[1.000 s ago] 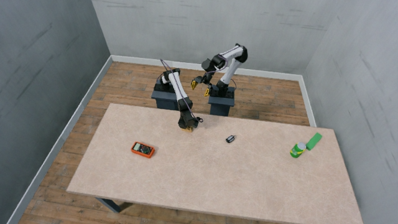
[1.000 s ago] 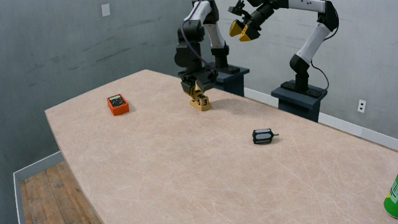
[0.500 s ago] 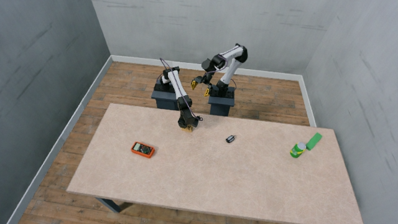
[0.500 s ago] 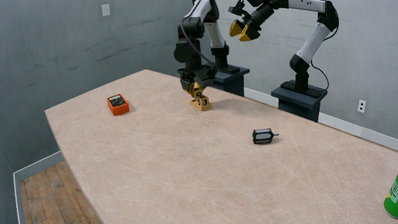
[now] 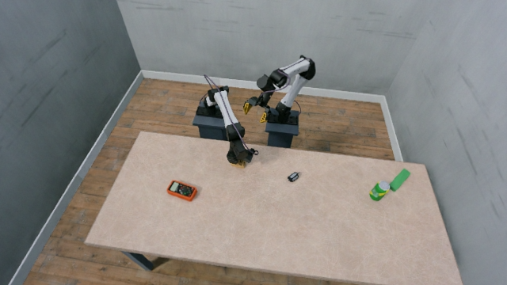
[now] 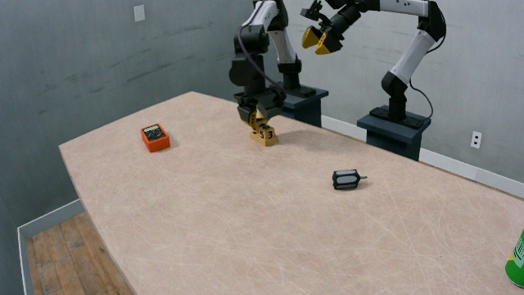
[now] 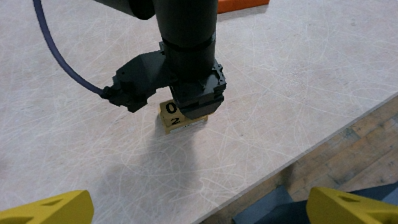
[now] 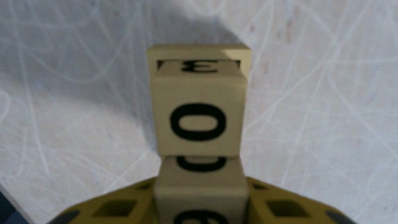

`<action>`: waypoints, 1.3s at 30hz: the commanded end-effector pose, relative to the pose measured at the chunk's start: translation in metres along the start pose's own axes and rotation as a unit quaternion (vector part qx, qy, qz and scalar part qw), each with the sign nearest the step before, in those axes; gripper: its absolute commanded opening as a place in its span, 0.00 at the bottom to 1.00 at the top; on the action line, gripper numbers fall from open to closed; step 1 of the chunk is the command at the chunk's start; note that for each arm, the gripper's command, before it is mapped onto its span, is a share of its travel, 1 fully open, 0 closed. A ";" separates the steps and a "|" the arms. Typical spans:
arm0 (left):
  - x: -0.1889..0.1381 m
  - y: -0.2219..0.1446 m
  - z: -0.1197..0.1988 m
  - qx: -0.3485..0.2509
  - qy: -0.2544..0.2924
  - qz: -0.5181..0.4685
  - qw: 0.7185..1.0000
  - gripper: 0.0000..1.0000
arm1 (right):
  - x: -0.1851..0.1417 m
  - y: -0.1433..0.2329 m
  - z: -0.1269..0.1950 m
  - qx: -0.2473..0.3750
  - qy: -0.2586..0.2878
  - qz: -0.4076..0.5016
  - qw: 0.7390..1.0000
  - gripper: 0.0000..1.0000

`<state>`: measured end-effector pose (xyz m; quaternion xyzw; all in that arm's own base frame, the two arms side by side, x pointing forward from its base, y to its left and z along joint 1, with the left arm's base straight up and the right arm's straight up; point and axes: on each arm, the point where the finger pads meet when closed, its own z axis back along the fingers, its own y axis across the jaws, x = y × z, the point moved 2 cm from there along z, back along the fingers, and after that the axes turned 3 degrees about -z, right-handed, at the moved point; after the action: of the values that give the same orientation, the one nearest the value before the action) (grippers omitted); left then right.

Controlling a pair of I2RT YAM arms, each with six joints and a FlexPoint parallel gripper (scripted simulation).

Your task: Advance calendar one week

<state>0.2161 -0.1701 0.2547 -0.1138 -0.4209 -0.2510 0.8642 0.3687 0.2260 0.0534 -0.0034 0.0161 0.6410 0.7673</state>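
Note:
A small wooden tray (image 6: 259,140) (image 8: 153,67) stands near the robot-side table edge. One cube (image 6: 268,133) (image 7: 169,109) (image 8: 197,125) sits in one half of it, with 0 on top, 2 on the front and 3 on its outer side. My right gripper (image 5: 238,163) (image 8: 201,185) is shut on the other cube (image 8: 201,175), at the tray's other half. The held cube stands higher than the seated one; its base is hidden, and 0 and a partly cut-off digit show on it. The month's name is too small to read. My left gripper (image 5: 255,112) (image 6: 316,43) is open and empty, high and away from the tray.
An orange multimeter (image 5: 182,191) (image 6: 155,138) lies to the tray's left in the top and exterior views. A small black-and-grey object (image 5: 293,176) (image 6: 345,179) lies right of it. A green can (image 5: 378,191) and a green block (image 5: 400,180) are far right in the top view.

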 end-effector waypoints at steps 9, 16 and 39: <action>-0.003 -0.001 0.001 0.001 0.006 0.000 1.000 1.00 | 0.001 -0.004 -0.024 -0.006 -0.008 -0.002 1.000 0.22; -0.003 -0.001 0.001 0.001 0.006 0.000 1.000 1.00 | -0.005 0.004 -0.034 0.012 0.007 -0.002 1.000 0.22; -0.003 -0.001 0.001 0.001 0.006 0.000 1.000 1.00 | 0.007 -0.002 0.041 -0.004 -0.007 -0.001 1.000 0.65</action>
<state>0.2161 -0.1701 0.2546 -0.1137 -0.4208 -0.2510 0.8643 0.3747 0.2297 0.0783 -0.0051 0.0047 0.6395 0.7688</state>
